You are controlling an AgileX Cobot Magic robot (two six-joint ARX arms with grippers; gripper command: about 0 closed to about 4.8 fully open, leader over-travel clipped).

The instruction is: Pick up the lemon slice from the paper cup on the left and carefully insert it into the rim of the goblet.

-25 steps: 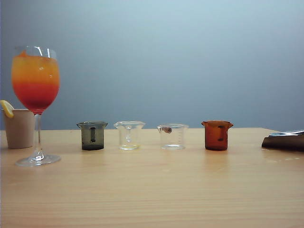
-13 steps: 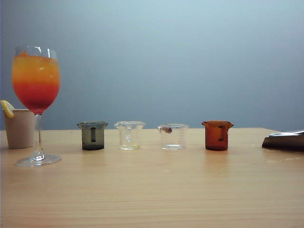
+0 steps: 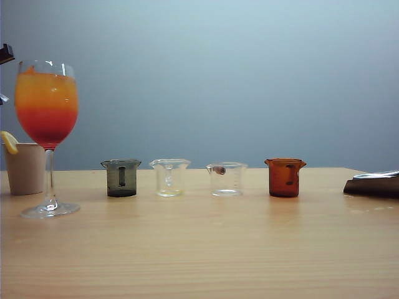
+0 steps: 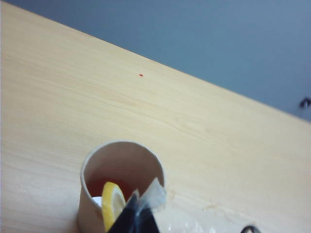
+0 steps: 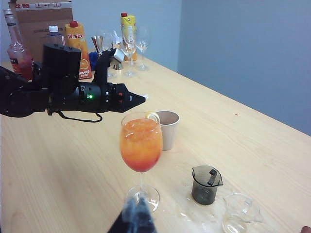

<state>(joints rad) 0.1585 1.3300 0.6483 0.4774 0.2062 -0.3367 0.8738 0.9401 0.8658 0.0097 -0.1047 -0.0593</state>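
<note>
I'm hovering the left gripper [image 4: 136, 216], pinched shut and empty, just above the paper cup [image 4: 121, 170], since the lemon slice [image 4: 111, 204] is sitting on its rim. Right gripper [image 5: 136, 213], also shut, is waiting near the goblet [image 5: 141, 145], beside the cup.

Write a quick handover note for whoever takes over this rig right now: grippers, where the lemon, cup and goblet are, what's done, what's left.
Left gripper: shut, empty, just above the paper cup, tips beside the lemon slice.
Right gripper: looks shut, empty, held up high near the goblet.
Lemon slice sits on the cup's rim; the cup stands on the table behind the goblet, far left in the exterior view. Goblet upright, full.
Done: left arm brought to the cup.
Left: open, grasp slice, lift, slot it onto the goblet rim.
</note>
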